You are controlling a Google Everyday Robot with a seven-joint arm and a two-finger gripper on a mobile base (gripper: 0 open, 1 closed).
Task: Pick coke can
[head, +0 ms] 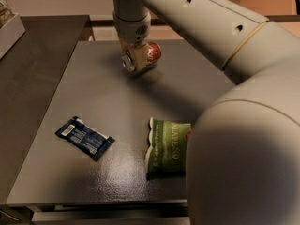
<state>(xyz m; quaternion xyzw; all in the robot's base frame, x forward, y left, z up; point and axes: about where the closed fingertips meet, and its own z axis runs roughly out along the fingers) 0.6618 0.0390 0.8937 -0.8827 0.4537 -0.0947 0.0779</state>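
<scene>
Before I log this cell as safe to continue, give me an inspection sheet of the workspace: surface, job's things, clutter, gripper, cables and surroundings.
Surface: dark grey table, no spills seen.
Job's things: coke can, tilted, at the far side of the table, held in the gripper.
Clutter: blue packet lying flat at front left; green chip bag at front centre, partly hidden by the arm.
Gripper: gripper at the far side of the table, closed on the coke can.
Cables: dark cable at the top right corner, behind the arm.
Surroundings: darker counter on the left, with a white box at its far end.
</scene>
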